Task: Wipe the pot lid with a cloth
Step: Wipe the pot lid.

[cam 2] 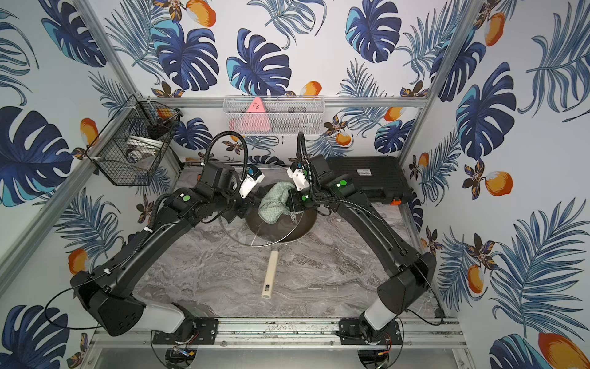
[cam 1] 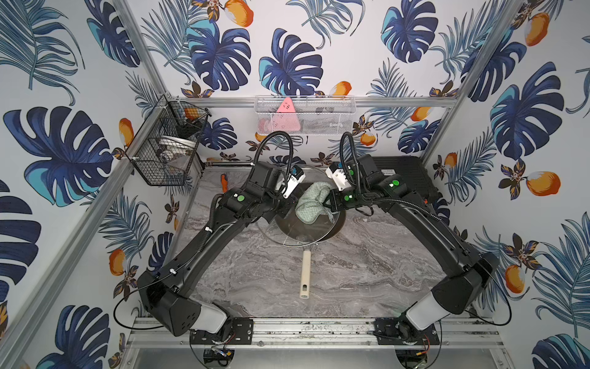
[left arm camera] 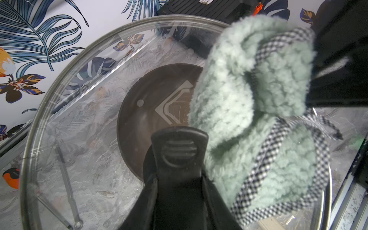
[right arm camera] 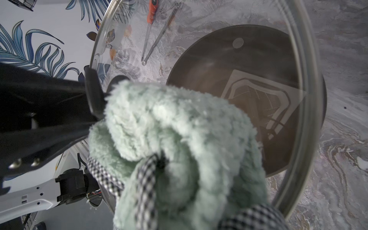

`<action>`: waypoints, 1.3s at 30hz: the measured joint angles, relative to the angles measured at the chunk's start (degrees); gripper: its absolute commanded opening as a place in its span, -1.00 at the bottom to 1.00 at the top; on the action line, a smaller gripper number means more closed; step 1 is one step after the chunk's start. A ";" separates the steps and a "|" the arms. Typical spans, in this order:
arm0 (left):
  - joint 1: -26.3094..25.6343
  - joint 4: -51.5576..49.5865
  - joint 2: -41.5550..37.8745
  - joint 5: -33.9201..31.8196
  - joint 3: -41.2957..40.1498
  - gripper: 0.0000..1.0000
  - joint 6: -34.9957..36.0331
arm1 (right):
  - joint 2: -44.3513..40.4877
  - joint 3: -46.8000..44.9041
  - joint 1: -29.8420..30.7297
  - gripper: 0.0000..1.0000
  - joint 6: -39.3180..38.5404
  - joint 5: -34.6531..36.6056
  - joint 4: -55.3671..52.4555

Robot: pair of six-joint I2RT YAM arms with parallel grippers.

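left gripper (left arm camera: pixel 177 179) fingers clenched on pot lid (left arm camera: pixel 79 119) handle, hidden in top views | right gripper (cam 1: pixel 329 200) fingers grasping cloth (right arm camera: pixel 179 129)

Inward-arched left arm (cam 1: pixel 204 242) and right arm (cam 1: pixel 415 230), left pincer (cam 1: pixel 282 206) clamped, right pincer (cam 1: pixel 327 199) clamped, wrists close together.

Grey marble tabletop (cam 1: pixel 367 271) bears a brown pan (cam 1: pixel 339 226), black case (cam 1: pixel 402 172) and perhaps a screwdriver (cam 1: pixel 224 180)
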 measured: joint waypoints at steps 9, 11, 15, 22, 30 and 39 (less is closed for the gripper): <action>0.00 -4.85 -2.14 2.86 -0.68 -1.00 1.62 | 11.28 13.31 -1.01 -1.00 -0.83 -0.22 0.39; 0.00 -5.14 -2.56 4.11 -0.76 -1.00 1.64 | 13.77 16.55 -1.11 -1.00 -0.87 -0.22 0.39; -0.04 -5.01 -2.99 5.64 -1.18 -1.00 1.62 | 17.66 21.79 -1.38 -1.00 -1.29 -0.24 -0.15; -0.07 -5.60 -3.06 6.14 -1.42 -1.00 1.66 | 17.22 19.91 -1.46 -1.00 -1.68 -0.46 0.35; -0.22 -5.70 -2.86 5.79 -1.92 -1.00 4.66 | 5.95 5.35 -1.46 -1.00 -1.46 -0.52 2.60; -0.15 -3.69 -2.03 5.33 -1.29 -1.00 8.98 | -5.66 -6.27 -0.48 -1.00 -0.76 -0.68 1.49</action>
